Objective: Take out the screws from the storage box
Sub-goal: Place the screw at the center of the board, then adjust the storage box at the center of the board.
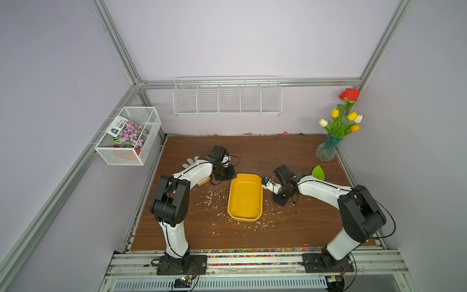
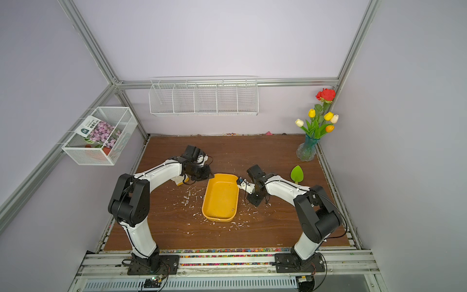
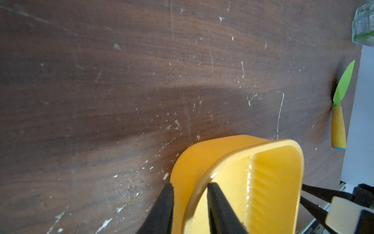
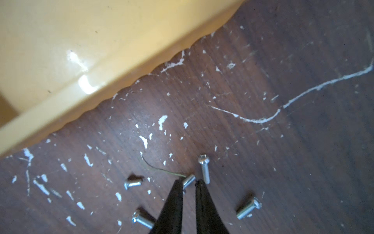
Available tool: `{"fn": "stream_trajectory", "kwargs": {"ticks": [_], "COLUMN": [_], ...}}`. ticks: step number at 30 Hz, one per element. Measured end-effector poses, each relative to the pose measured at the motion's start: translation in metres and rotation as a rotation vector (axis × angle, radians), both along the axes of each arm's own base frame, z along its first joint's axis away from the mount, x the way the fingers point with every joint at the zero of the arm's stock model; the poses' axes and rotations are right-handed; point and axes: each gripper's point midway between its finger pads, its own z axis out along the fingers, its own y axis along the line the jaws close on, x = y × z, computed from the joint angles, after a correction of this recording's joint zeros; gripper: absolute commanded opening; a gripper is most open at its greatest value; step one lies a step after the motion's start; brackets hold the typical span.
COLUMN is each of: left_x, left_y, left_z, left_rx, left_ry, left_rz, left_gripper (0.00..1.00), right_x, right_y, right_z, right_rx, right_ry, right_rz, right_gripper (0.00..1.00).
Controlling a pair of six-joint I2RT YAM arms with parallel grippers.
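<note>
left gripper [image 3: 190, 184]: jaws partly apart, straddling the storage box [image 3: 202, 158] wall at a corner, one finger outside, one inside. Can't tell if it is actually clamped.

right gripper [image 4: 189, 181]: jaws a narrow gap apart, tips down at the table [image 4: 263, 152] just beside the box, gripping nothing. One screw lies right at the tips; contact unclear.

Counts:
- screws [image 4: 204, 168]: five on the table around the right gripper's tips.
- What looks like one more screw [image 1: 256, 209] sits inside the box, seen in both top views.
- One storage box, mid-table between the arms.
- White shreds [image 1: 212, 199] scattered around it, too many to count.
- One glove [image 1: 190, 161].
- One vase [image 1: 326, 151].
</note>
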Motion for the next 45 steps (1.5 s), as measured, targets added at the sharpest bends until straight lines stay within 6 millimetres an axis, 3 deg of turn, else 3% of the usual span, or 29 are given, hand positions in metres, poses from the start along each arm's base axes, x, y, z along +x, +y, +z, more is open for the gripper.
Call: {"fn": "stream_trajectory", "kwargs": {"ticks": [4,8,19,26,35,41,45], "left_x": [-0.004,-0.008,-0.012,-0.026,-0.033,-0.037,-0.036], "left_y": [-0.003,-0.004,-0.013,-0.015,-0.003,0.007,0.007], "left_z": [-0.007,-0.011,-0.012,-0.015,-0.009,-0.008,-0.009], "left_rx": [0.011,0.01,-0.076,-0.1,0.024,0.07,0.076], "left_ry": [0.024,0.054,0.124,0.177,0.093,0.059,0.053], "left_rz": [-0.034,-0.048,-0.135,-0.177,-0.171,-0.15,-0.15], "left_gripper": [0.17,0.0,0.0,0.0,0.0,0.05,0.16], "right_x": [0.005,0.007,0.025,0.026,0.032,0.034,0.034], "right_y": [0.003,0.003,-0.002,-0.002,0.003,0.013,0.028], "right_z": [0.013,0.023,0.063,0.065,0.073,0.081,0.091], "right_rx": [0.022,0.036,0.12,0.132,0.176,0.229,0.264], "right_ry": [-0.035,-0.064,-0.18,-0.183,-0.202,-0.203,-0.214], "right_rz": [-0.004,-0.01,-0.089,-0.101,-0.14,-0.136,-0.11], "right_gripper": [0.19,0.19,0.18,0.17,0.19,0.19,0.21]}}
